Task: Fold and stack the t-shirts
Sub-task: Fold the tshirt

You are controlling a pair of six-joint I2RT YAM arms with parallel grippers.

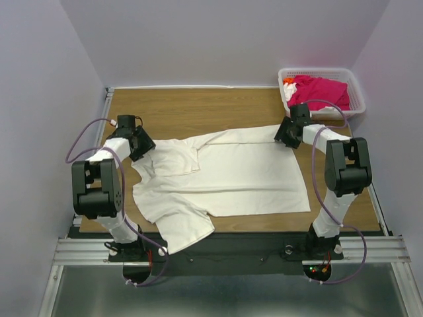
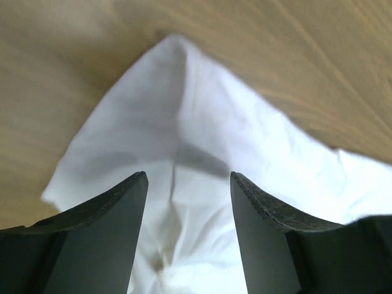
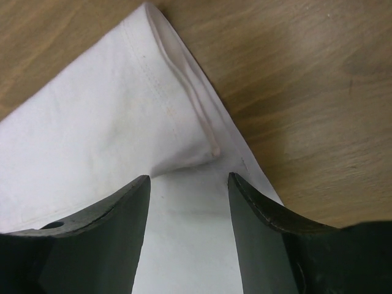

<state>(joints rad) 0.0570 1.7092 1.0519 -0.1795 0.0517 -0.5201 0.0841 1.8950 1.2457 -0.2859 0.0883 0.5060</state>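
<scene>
Though low over off-white shirt [image 1: 244, 178], L fingers [image 2: 104, 236] apart, R fingers [image 3: 101, 236] apart; nothing gripped.

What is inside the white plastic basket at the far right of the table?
A crumpled magenta-pink cloth shirt fills the white plastic lattice basket, with a small orange piece at its far left corner. Anything beneath the shirt is covered.

Left arm [image 1: 99, 185] and right arm [image 1: 347, 165] both folded at the elbow and reaching forward, wrists dipped low, and there's the left pincer [image 2: 188, 176] with jaws parted, the right pincer [image 3: 188, 177] just the same.
</scene>
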